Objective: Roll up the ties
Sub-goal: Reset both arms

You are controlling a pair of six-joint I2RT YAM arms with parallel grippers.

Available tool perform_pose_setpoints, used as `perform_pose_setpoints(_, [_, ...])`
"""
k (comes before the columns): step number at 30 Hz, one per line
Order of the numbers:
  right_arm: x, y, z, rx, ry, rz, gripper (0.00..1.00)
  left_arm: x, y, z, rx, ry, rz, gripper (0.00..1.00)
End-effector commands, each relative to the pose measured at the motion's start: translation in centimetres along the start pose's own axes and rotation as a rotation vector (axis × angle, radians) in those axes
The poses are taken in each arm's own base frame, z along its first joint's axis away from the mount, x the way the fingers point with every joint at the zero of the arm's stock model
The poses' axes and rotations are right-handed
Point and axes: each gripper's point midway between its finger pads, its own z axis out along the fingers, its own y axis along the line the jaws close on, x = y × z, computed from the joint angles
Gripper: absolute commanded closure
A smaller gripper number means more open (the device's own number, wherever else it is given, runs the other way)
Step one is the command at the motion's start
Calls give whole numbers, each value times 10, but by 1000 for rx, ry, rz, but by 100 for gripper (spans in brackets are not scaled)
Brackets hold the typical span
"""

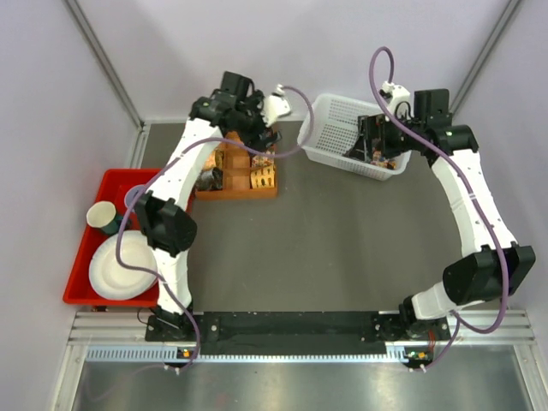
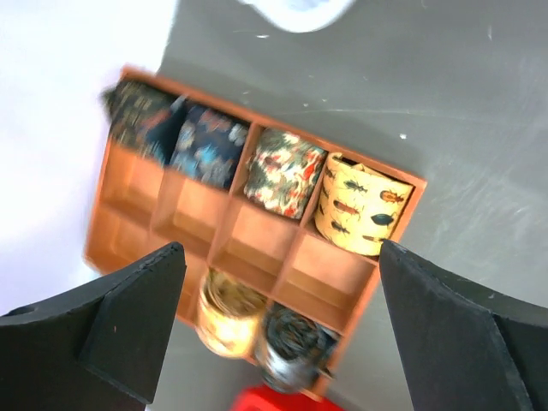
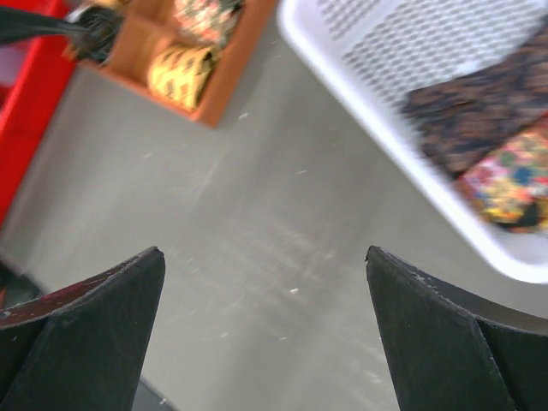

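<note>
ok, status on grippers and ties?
Left gripper open, empty, above orange-brown compartment tray. Right gripper open, empty, by white mesh basket. Golden-yellow rolled fabric tie in tray; loose patterned ties in basket. Nothing in the way.

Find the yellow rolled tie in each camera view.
Top external: yellow tie in the near right corner of the orange-brown tray.
Left wrist: right of centre, in a corner compartment.
Right wrist: upper left.
Shared landmark: that tray.

From the middle of the table (image 1: 342, 248), the compartment tray (image 1: 248, 194) sits at ten o'clock, rolled ties (image 2: 360, 205) in its compartments; the mesh basket (image 1: 330, 128) — loose ties (image 3: 479, 111) inside — at one o'clock. A bin (image 1: 79, 265) at eight o'clock holds a plate (image 1: 122, 270) and cup (image 1: 104, 217).
</note>
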Motion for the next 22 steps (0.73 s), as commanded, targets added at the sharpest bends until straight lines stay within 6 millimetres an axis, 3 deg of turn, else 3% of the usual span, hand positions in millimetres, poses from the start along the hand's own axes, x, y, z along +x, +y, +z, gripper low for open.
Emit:
perform_pose_setpoints(1, [-17, -33, -12, 128, -33, -31, 1, 6, 17, -37, -41, -79, -366, 1])
perform_pose_setpoints(3, [-9, -39, -10, 136, -6, -21, 1, 25, 15, -38, -17, -59, -552, 1])
perform_pose_setpoints(6, [21, -50, -7, 146, 71, 17, 1, 57, 3, -29, 19, 19, -757, 1])
perform_pose_setpoints(7, [41, -54, -2, 143, 121, 27, 1, 71, -10, -24, 35, 62, -812, 1])
perform_pose_setpoints(9, [62, -59, -2, 152, 165, 39, 1, 86, -18, -20, 13, 114, -848, 1])
perform_pose_setpoints(10, [87, -61, 2, 150, 216, 49, 1, 99, -31, -17, 20, 156, -894, 1])
perform_pose_setpoints(12, [102, -62, 0, 163, 220, 34, 1, 113, -41, -13, 1, 182, -913, 1])
perform_pose_setpoints(13, [125, -63, 4, 159, 259, 43, 1, 123, -51, -9, -10, 193, -922, 1])
perform_pose_setpoints(15, [148, -63, 3, 165, 282, 49, 1, 144, -66, -6, -26, 238, -918, 1])
perform_pose_setpoints(18, [165, -60, 2, 162, 295, 45, 1, 151, -77, -2, -20, 245, -929, 1])
perform_pose_setpoints(22, [165, -48, 0, 118, 269, 5, 1, 146, -78, -3, -31, 221, -921, 1])
